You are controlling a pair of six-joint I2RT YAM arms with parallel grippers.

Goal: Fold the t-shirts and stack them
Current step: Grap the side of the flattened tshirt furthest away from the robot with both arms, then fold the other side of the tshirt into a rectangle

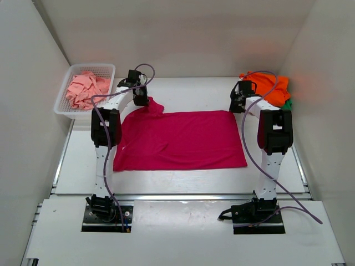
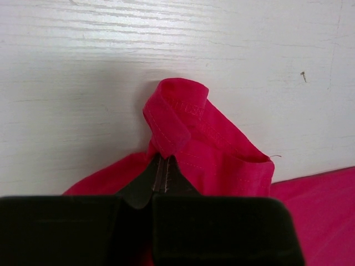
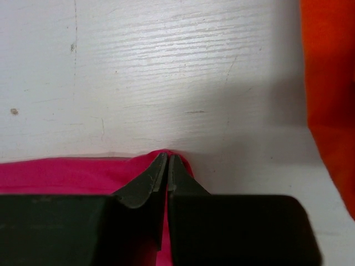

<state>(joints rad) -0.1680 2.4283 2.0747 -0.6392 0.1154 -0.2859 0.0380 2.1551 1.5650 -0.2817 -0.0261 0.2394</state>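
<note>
We judged the magenta-pink cloth t-shirt (image 1: 183, 141), spread just right of the white plastic mesh basket (image 1: 62, 106), soft and light, so the left gripper (image 1: 141, 101) and the right gripper (image 1: 237, 105), both closed on its far corners, held it well.

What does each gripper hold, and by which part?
Both hold the magenta shirt: left gripper a hemmed fold at its far-left corner, right gripper its far-right corner.

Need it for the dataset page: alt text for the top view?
A magenta shirt lies flat on a white table, its two far corners pinched by the left hand and right hand. A white basket holding a pink shirt sits far left; an orange shirt lies far right.
</note>
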